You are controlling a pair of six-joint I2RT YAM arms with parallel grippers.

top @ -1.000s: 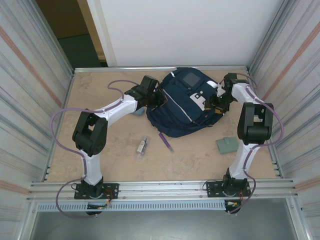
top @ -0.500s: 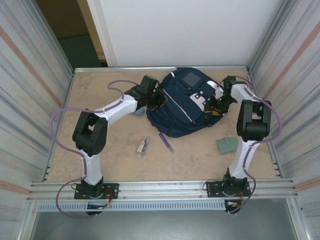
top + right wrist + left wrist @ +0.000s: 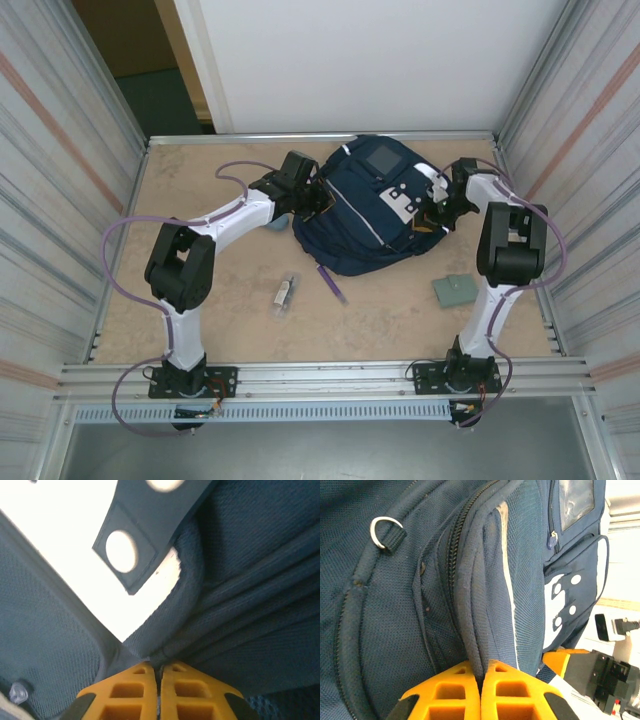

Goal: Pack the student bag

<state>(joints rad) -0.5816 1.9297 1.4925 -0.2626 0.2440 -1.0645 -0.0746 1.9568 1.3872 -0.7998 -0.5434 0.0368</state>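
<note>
The navy student bag lies at the far middle of the table, front up, between the two arms. The left gripper is clenched on a fold of fabric beside the zipper on the bag's left side. The right gripper is pinched tight on the bag's right edge, just beside a white patch. Nearer the bases lie a grey-green pad, a purple pen touching the bag's near edge, and a small white tube.
</note>
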